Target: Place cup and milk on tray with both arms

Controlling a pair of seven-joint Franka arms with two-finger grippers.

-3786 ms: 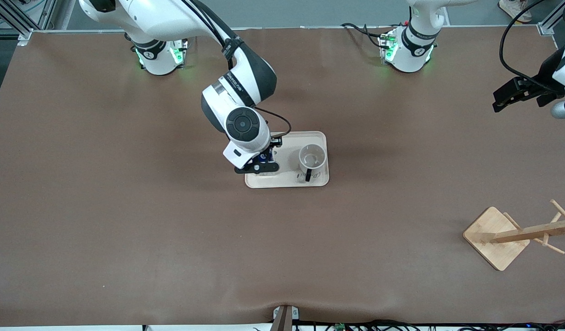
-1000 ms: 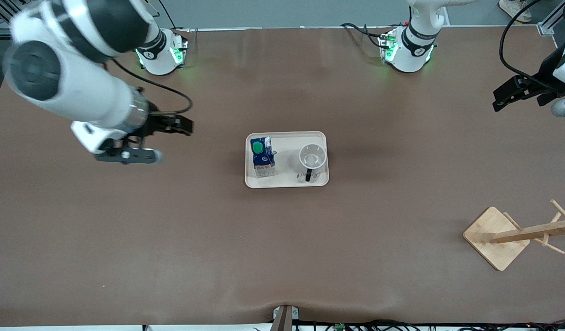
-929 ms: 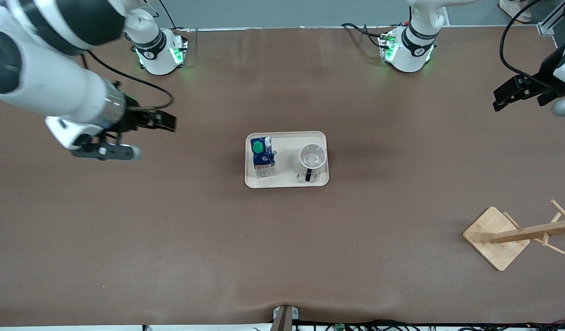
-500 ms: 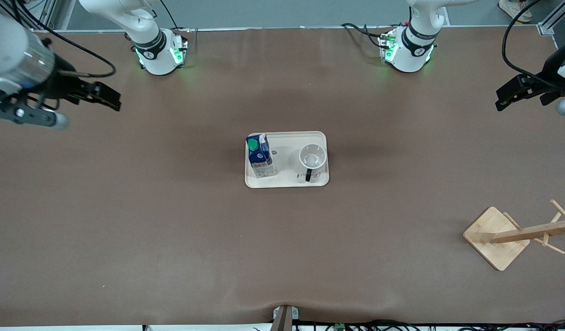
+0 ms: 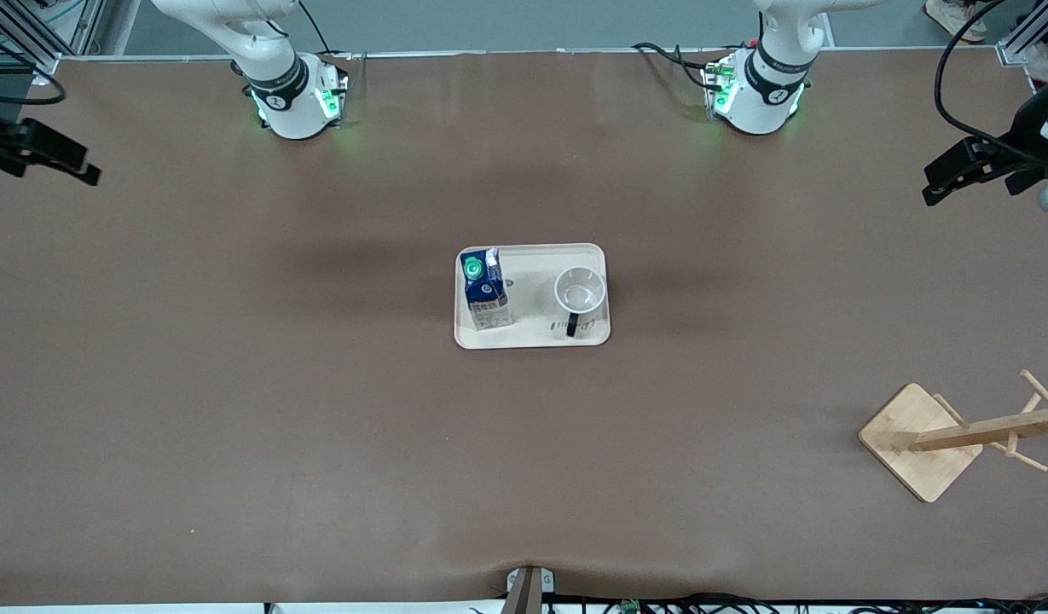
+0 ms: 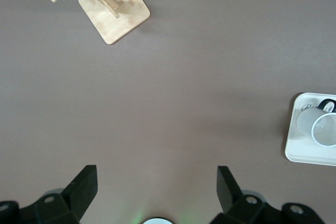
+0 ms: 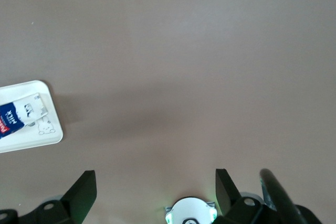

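The cream tray [image 5: 532,339] lies in the middle of the table. The milk carton [image 5: 484,290] stands upright on its end toward the right arm. The white cup [image 5: 580,294] stands on its end toward the left arm, black handle pointing toward the front camera. My right gripper [image 5: 63,162] is open and empty, high over the table's edge at the right arm's end. My left gripper [image 5: 946,181] is open and empty, high over the left arm's end. The tray's corner shows in the left wrist view [image 6: 299,153] with the cup [image 6: 320,127], and in the right wrist view [image 7: 31,140] with the milk [image 7: 18,114].
A bamboo rack with a square base [image 5: 920,439] and pegs stands near the front camera at the left arm's end; it also shows in the left wrist view [image 6: 114,8]. Both arm bases [image 5: 293,94] [image 5: 758,89] stand lit green along the table's edge.
My right gripper let go of the milk on the tray, then rose and swung away to the right arm's end of the table. The left arm has barely moved.
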